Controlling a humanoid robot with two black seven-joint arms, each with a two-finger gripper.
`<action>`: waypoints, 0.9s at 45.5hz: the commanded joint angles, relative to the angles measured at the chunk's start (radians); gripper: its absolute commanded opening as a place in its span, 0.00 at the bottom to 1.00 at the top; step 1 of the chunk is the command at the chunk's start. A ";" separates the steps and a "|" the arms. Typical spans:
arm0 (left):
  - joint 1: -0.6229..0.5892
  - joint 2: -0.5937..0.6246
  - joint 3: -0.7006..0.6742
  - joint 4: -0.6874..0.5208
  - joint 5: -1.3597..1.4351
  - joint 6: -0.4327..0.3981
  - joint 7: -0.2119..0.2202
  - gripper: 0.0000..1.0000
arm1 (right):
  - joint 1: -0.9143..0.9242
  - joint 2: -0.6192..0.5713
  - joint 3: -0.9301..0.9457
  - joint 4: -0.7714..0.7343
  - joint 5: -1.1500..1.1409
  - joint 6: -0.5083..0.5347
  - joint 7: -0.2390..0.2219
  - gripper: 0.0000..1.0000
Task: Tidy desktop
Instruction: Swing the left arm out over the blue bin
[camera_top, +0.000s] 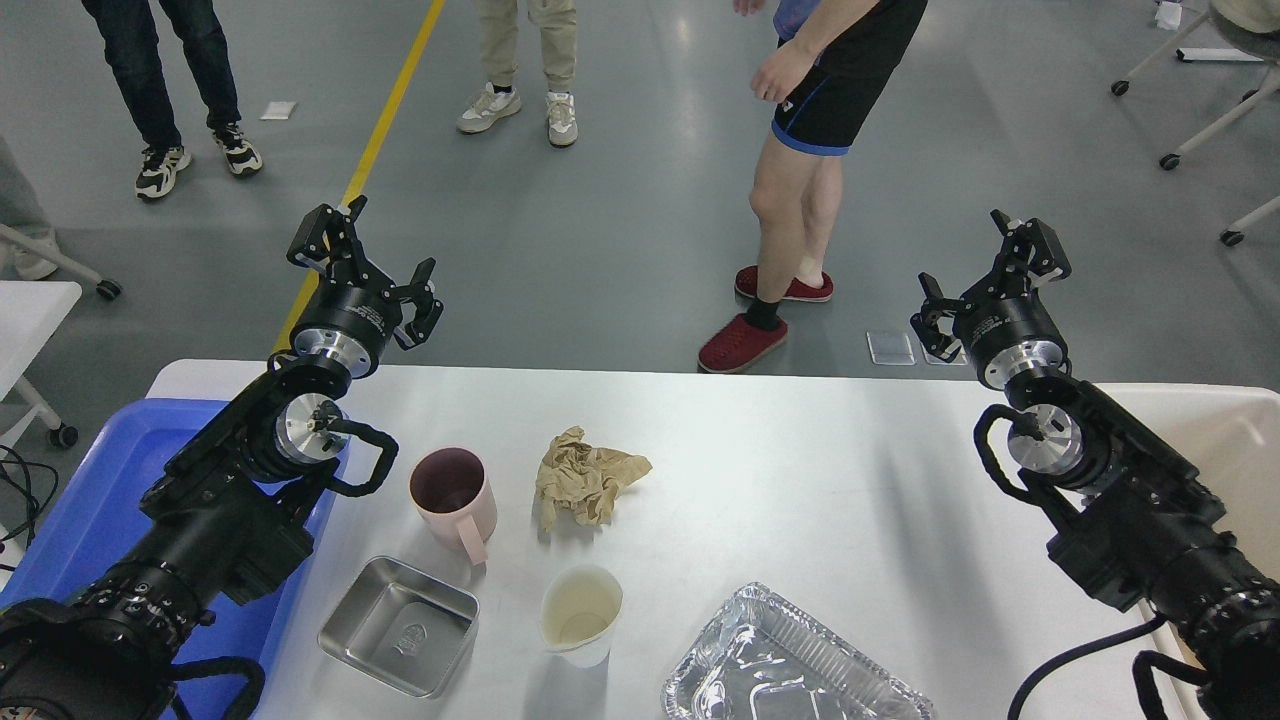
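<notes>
The white desktop carries a pink mug, a crumpled brown paper, a small steel tray, a translucent cup and a crinkled foil tray. My left gripper hangs open above the far left edge, holding nothing. Over the far right edge, my right gripper is raised, also open and empty. Both are well above and behind the objects.
A shallow blue tray lies at the left under my left arm. A beige bin stands at the right under my right arm. Three people stand on the grey floor beyond the table.
</notes>
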 joint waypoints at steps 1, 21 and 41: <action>-0.002 0.001 0.004 -0.025 0.007 0.066 -0.009 0.97 | 0.002 0.007 0.000 0.000 0.000 -0.001 0.000 1.00; -0.005 -0.027 0.004 -0.027 -0.001 0.018 -0.002 0.97 | 0.001 0.012 0.000 0.001 0.000 -0.002 0.000 1.00; -0.022 0.437 0.502 -0.422 -0.012 0.018 0.190 0.97 | -0.005 0.009 -0.002 0.000 0.000 -0.001 0.000 1.00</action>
